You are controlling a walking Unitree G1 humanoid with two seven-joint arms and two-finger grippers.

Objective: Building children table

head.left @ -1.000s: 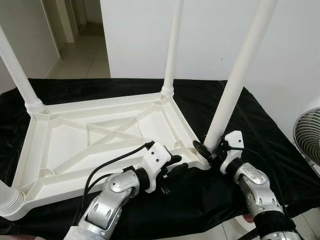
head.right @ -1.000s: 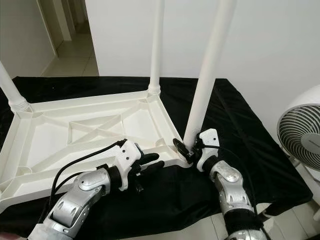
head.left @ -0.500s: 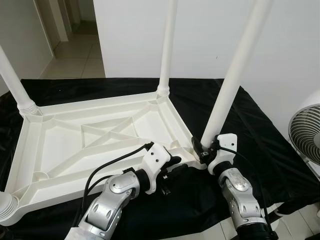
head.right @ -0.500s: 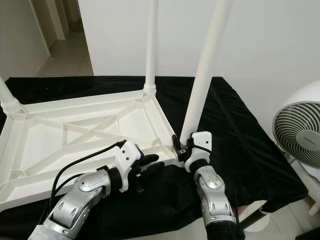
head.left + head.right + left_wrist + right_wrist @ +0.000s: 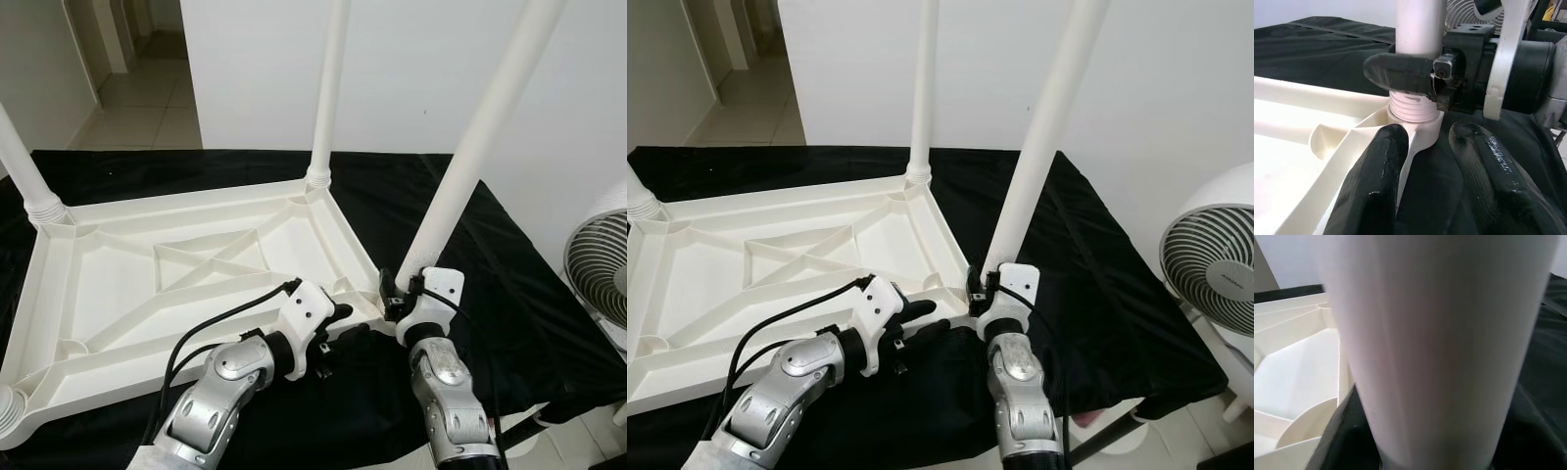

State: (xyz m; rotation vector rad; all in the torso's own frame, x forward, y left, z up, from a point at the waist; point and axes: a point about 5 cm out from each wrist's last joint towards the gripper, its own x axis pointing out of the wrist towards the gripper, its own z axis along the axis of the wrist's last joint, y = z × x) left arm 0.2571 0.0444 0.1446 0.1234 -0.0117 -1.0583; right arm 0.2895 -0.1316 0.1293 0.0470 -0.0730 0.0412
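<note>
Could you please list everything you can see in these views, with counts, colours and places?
Upturned table top: one, white, ribbed underside up, lying on the black cloth.
Table legs: four, white, standing up from the corners; far right, far left, near right, near left stub.
Black cloth: one, covering the work surface under the table top.
Fan: one, white, on the floor at the right.
Tiled floor: pale, in the doorway at the back left.
Left gripper: black fingers open, at the table top's near edge.
Right gripper: shut on the near right leg at its threaded base.
</note>
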